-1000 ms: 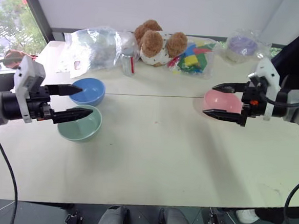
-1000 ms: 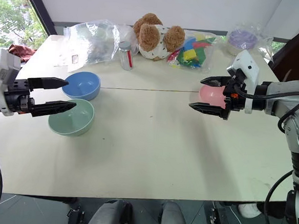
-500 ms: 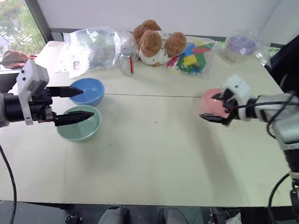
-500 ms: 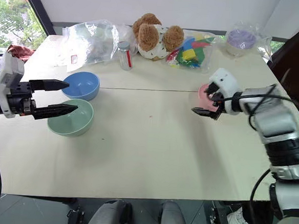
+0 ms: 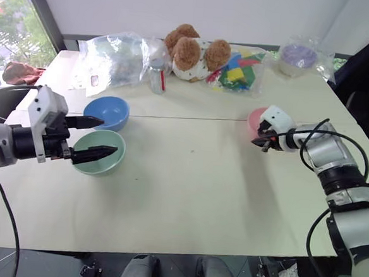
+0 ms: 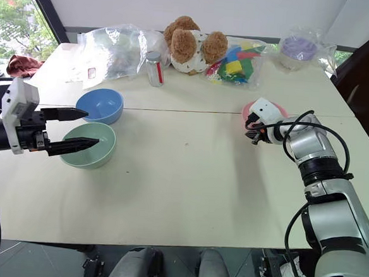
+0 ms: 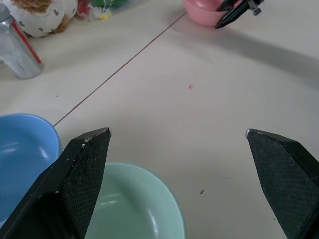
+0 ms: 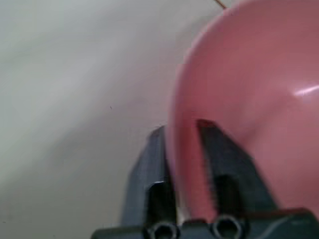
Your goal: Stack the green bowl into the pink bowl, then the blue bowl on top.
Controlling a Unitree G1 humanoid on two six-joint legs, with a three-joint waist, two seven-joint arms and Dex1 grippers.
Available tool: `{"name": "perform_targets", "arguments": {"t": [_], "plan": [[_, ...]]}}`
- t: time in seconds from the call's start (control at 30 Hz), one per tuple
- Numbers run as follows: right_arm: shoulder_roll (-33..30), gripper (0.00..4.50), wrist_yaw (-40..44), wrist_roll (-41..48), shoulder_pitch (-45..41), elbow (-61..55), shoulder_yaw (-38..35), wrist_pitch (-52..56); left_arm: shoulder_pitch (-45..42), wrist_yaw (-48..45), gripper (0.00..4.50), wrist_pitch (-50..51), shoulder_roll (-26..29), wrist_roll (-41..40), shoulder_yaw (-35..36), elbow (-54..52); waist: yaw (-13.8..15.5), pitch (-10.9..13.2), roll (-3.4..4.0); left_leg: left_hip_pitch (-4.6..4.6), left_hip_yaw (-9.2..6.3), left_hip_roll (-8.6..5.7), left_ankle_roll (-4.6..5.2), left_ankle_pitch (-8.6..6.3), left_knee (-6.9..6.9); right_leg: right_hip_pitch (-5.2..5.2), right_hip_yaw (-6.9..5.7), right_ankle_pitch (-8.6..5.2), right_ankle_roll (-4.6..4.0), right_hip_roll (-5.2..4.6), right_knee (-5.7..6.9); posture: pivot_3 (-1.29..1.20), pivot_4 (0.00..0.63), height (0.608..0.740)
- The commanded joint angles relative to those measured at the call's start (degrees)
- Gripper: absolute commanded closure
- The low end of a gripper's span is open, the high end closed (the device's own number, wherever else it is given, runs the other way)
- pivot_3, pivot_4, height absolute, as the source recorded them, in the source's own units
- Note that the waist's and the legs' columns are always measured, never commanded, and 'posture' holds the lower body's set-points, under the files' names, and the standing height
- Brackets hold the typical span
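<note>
At the near rim of the pink bowl (image 5: 262, 118), the right gripper (image 8: 187, 144) pinches the thin wall, one finger inside, one outside. Far left of the pink bowl, the green bowl (image 5: 99, 153) sits touching the blue bowl (image 5: 107, 112), the wide-open, empty left gripper (image 5: 94, 136) hovering over them. The bowls look light, stiff and smooth plastic; a rim pinch suits them, though they may slip or tilt.

Glossy smooth plastic pink bowl (image 8: 249, 99), green bowl (image 7: 134, 209), blue bowl (image 7: 22, 154), matt cream table (image 5: 187, 196), fuzzy plush toy (image 5: 193, 53)
</note>
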Motion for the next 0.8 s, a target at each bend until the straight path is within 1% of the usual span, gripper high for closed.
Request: {"name": "perform_targets", "arguments": {"t": [0.03, 0.1, 0.17, 0.3, 0.4, 0.47, 0.57, 0.67, 0.8], "plan": [[0.16, 4.46, 0.97, -0.94, -2.45, 1.38, -1.33, -2.03, -0.08, 0.57, 0.0, -1.09, 0.12, -0.37, 2.52, -1.78, -0.06, -0.01, -0.02, 0.01, 0.0, 0.0, 0.0, 0.0, 0.0, 0.01, 0.0, 0.0, 0.0, 0.01, 0.0, 0.0, 0.15, 0.74], [0.11, 4.46, 1.47, -1.19, -3.03, 1.61, -1.65, -2.72, -0.1, 0.64, 0.0, -1.14, 0.07, -0.3, 2.54, -1.87, -0.05, -0.01, -0.02, 0.02, 0.0, 0.0, 0.0, 0.0, 0.0, 0.02, 0.0, 0.0, 0.0, 0.01, 0.0, 0.0, 0.15, 0.74], [-0.45, 4.46, 4.34, 0.08, -2.94, -1.73, -2.35, -2.16, -0.13, 0.59, 0.0, -1.26, 0.13, -0.15, 2.55, -1.76, -0.05, -0.01, -0.01, 0.02, 0.0, 0.0, 0.0, 0.0, -0.01, 0.01, 0.0, 0.0, 0.0, 0.01, 0.0, 0.0, 0.15, 0.74], [-1.35, 4.46, 15.0, 6.86, 0.0, -20.03, -3.64, 0.69, -0.51, 0.22, 0.0, -1.43, 0.48, -0.17, 2.72, -1.15, -0.16, 0.04, 0.06, 0.01, 0.0, 0.01, 0.01, 0.0, -0.04, -0.04, 0.0, 0.0, 0.0, 0.01, 0.02, 0.0, 0.15, 0.74], [-0.23, 4.46, 20.67, 9.75, 2.59, -32.46, -1.05, 2.07, -2.28, -0.1, 0.0, -1.93, 0.63, 0.02, 1.44, 0.01, 0.05, 0.03, 0.05, 0.03, -0.01, 0.04, 0.18, -0.1, -0.12, -0.07, -0.02, 0.0, 0.01, 0.06, 0.04, 0.0, 0.15, 0.74], [1.18, 4.46, 22.25, 9.46, 3.56, -36.53, 1.45, 1.95, -3.46, -0.38, 0.0, -2.25, 0.6, 0.3, 0.46, 0.74, 0.15, 0.0, 0.0, 0.03, -0.03, 0.04, 0.24, -0.14, -0.12, -0.07, -0.04, 0.0, 0.01, 0.06, 0.04, 0.0, 0.15, 0.74], [3.13, 4.46, 23.19, 8.18, 4.2, -38.63, 4.27, 1.44, -4.43, -0.73, 0.0, -2.44, 0.61, 0.61, -0.33, 1.37, 0.32, -0.01, -0.02, 0.03, -0.02, 0.01, 0.25, -0.14, -0.05, -0.01, -0.04, 0.01, 0.01, 0.03, 0.03, 0.0, 0.15, 0.74], [4.57, 4.46, 22.85, 4.76, 3.76, -36.87, 7.67, -1.71, -4.55, -1.01, 0.0, -2.58, 0.83, 0.71, -0.55, 1.57, 0.34, -0.01, -0.03, 0.03, -0.02, -0.01, 0.26, -0.15, 0.06, 0.02, -0.04, 0.0, 0.01, 0.0, 0.04, 0.0, 0.15, 0.74], [6.38, 4.46, 21.97, 1.27, 2.86, -33.39, 10.0, -5.62, -2.69, -1.17, 0.0, -2.36, 1.24, 1.02, 0.23, 0.54, 0.17, -0.01, -0.03, 0.03, -0.02, -0.01, 0.18, -0.1, 0.06, 0.01, -0.04, 0.0, 0.01, 0.01, 0.06, 0.0, 0.15, 0.74]]}}
